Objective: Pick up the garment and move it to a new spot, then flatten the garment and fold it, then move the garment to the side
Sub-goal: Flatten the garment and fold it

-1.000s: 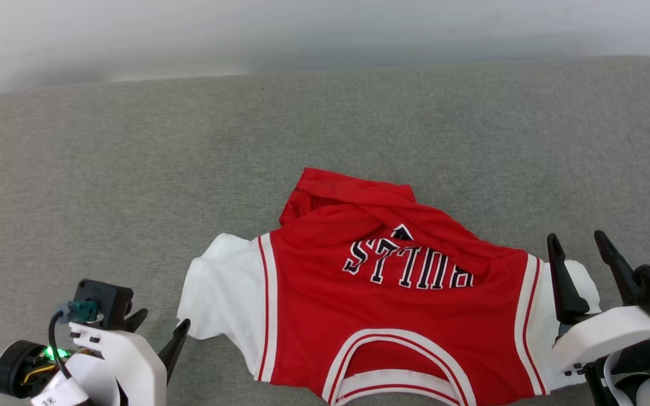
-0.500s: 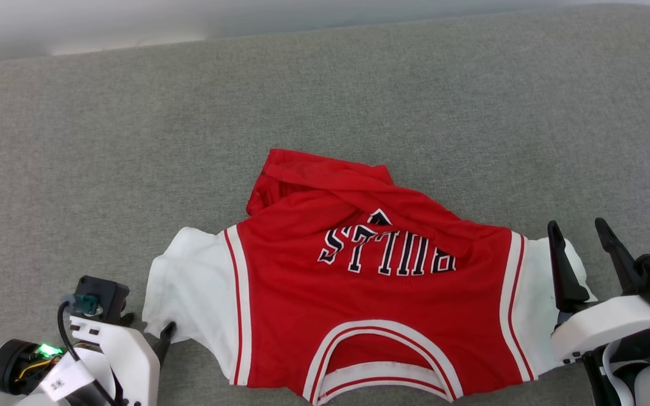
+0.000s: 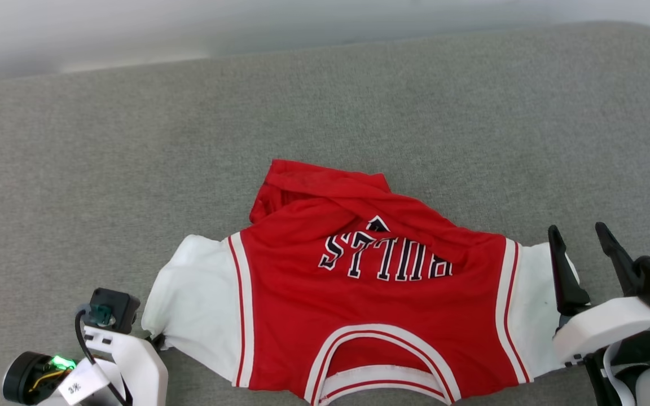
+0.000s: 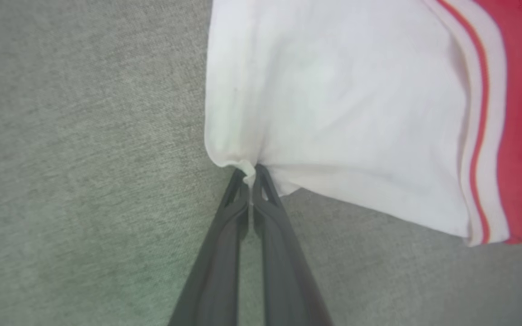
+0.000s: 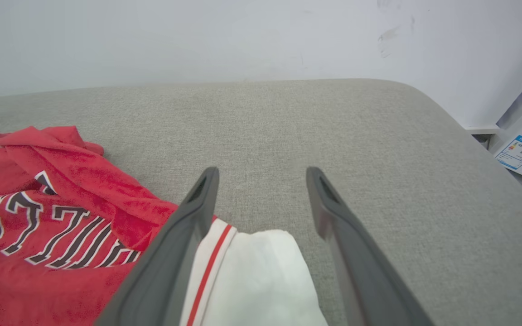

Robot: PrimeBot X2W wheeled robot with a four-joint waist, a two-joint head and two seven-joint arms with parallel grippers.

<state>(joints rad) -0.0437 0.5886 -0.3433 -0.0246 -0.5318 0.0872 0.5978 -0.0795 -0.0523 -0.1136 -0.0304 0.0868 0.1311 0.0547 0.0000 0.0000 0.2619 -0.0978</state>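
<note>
Left gripper closed onto garment sleeve edge.

White arm shells, long dark fingers, green light

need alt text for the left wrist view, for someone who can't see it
The left gripper, its two dark fingers closed together, pinches the corner of a white sleeve of the garment. The sleeve spreads up and to the right, to red-and-white striped trim and the red body at the right edge. A gray fabric surface lies underneath.
</note>
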